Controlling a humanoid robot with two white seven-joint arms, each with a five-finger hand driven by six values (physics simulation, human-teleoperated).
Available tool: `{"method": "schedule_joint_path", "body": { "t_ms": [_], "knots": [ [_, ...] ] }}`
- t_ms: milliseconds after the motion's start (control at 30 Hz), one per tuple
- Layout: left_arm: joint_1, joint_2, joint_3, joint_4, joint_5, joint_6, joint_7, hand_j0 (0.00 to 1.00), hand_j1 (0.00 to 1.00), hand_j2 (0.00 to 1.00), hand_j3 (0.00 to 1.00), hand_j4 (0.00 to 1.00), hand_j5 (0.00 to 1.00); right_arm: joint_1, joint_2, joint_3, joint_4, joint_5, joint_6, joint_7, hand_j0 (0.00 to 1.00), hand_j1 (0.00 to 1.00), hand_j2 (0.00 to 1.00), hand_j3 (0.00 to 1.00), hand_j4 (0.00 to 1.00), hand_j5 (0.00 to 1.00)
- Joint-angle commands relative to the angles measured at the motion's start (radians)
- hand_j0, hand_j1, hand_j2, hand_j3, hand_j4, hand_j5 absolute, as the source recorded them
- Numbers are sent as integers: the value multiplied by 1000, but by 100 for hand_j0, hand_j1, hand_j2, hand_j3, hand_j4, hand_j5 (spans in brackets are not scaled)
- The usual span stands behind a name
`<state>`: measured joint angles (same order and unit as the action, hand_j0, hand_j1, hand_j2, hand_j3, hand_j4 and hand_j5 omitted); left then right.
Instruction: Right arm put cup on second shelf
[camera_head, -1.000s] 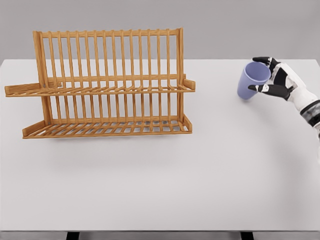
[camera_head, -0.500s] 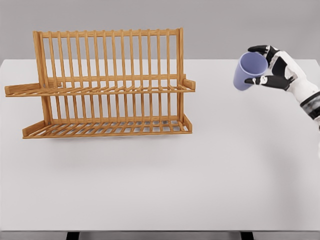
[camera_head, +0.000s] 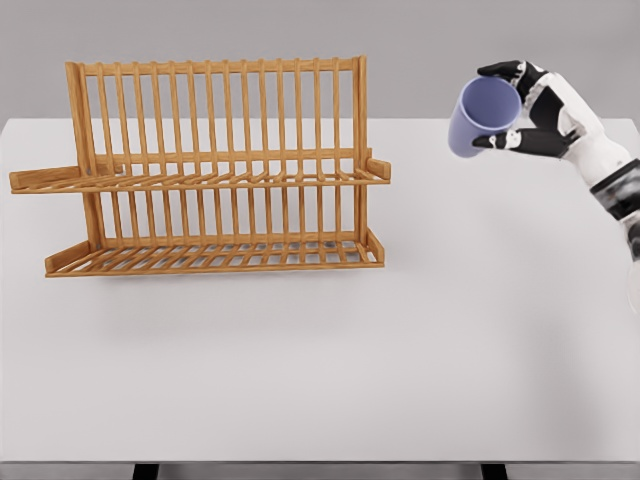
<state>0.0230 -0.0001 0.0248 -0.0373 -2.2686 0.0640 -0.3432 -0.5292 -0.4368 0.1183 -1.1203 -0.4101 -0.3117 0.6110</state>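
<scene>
A white table (camera_head: 300, 380) fills the view from the robot's head, with a grey wall behind it. On the far left of the table stands a wooden dish rack (camera_head: 215, 170) with two slatted shelves, a lower one (camera_head: 215, 258) at table level and an upper one (camera_head: 200, 178) about halfway up its tall back rails. At the far right, the robot's right hand (camera_head: 540, 110) is raised above the table, its dark fingers (camera_head: 500, 70) wrapped around the side wall of a pale purple cup (camera_head: 480, 118). The cup hangs in the air, tilted, with its open mouth turned up and toward the viewer, well apart from the rack and to the right of it. The left arm is not in view. The cup looks like light, stiff plastic with a smooth and probably slippery wall, so a firm wrap around the body, as here, seems the sensible hold; it does not look fragile. Compared with half a second earlier, the hand and cup are higher and a little further left, closer to the rack, and the cup is tipped somewhat more. The rack has not moved.
</scene>
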Motion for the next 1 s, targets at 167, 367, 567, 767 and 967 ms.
{"method": "schedule_joint_path", "body": {
  "t_ms": [167, 367, 567, 767, 967],
  "knots": [
    [0, 0, 0, 0, 0, 0, 0, 100, 100, 100, 100, 100, 100, -5, 35, 1, -58, -7, 0, 0, 67, 67, 67, 67, 67, 67],
    [0, 0, 0, 0, 0, 0, 0, 100, 100, 100, 100, 100, 100, -6, 56, 4, -99, -4, -1, 0, 67, 67, 67, 67, 67, 67],
    [0, 0, 0, 0, 0, 0, 0, 100, 100, 100, 100, 100, 100, -6, 73, 12, -134, -2, -40, 0, 67, 67, 67, 67, 67, 67],
    [0, 0, 0, 0, 0, 0, 0, 100, 100, 100, 100, 100, 100, -6, 82, 47, -183, -1, -70, 0, 67, 67, 67, 67, 67, 67],
    [0, 0, 0, 0, 0, 0, 0, 100, 100, 100, 100, 100, 100, -5, 93, 84, -246, 1, -72, 0, 67, 67, 67, 67, 67, 67]
  ]
}}
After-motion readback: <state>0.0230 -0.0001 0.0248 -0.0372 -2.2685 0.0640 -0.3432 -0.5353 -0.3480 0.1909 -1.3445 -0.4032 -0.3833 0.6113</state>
